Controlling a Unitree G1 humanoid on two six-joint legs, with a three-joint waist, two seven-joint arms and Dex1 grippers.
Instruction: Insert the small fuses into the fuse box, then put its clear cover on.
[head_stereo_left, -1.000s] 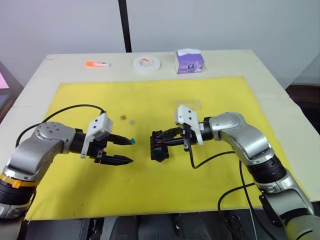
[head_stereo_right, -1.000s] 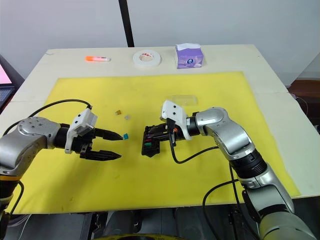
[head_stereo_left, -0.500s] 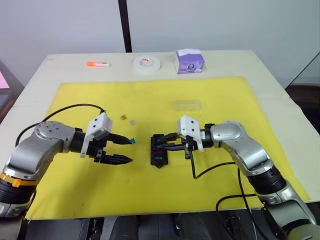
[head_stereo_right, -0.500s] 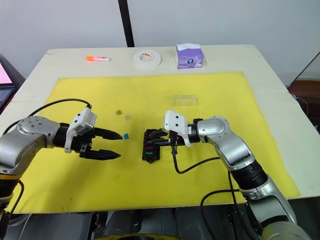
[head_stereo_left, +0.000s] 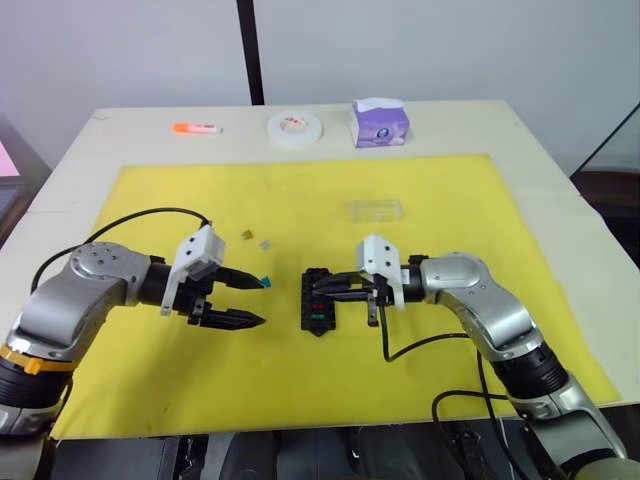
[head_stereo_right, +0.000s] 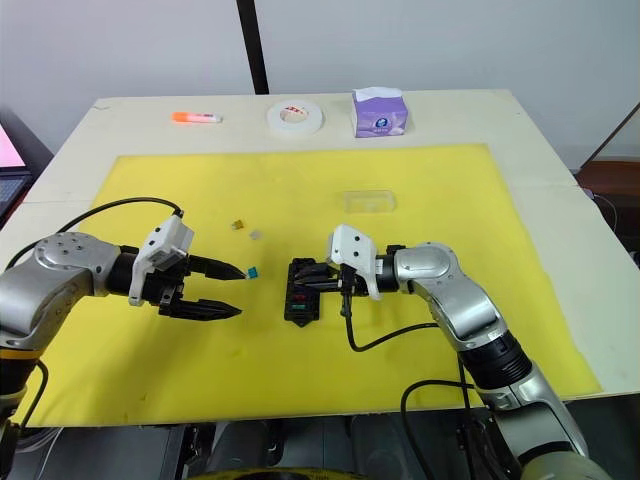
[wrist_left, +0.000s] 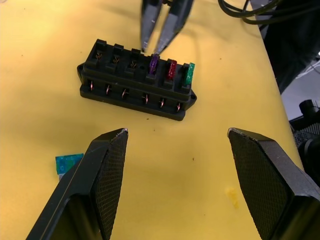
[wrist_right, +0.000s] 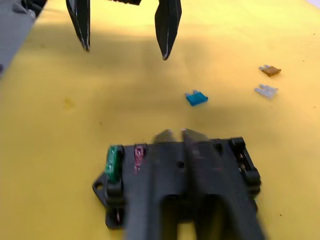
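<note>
A little left of the yellow mat's centre, the left gripper (head_stereo_left: 258, 300) hovers low with its two black fingers spread wide apart and nothing between them. Just beside the tip of its upper finger lies a teal fuse (head_stereo_left: 266, 280), flat on the mat; a brown fuse (head_stereo_left: 246, 235) and a grey fuse (head_stereo_left: 265, 243) rest a little further back, close to one another. At the centre sits the fuse box (head_stereo_left: 318, 301), a black block with one row of slots. The left wrist view shows three fuses already seated side by side in one row: a purple fuse (wrist_left: 153, 64), a red fuse (wrist_left: 171, 69) and a green fuse (wrist_left: 189, 74) at the end. From the right, the right gripper (head_stereo_left: 322, 290) reaches over the box with its fingers nearly together, tips just above the slots beside the purple fuse; nothing can be seen held in them. Further back on the mat, well apart from the box, lies the clear cover (head_stereo_left: 376, 210). Beyond the mat, on the pale table (head_stereo_left: 560, 190), stand an orange marker (head_stereo_left: 195, 128), a white tape roll (head_stereo_left: 294, 126) and a purple tissue pack (head_stereo_left: 379, 122).
</note>
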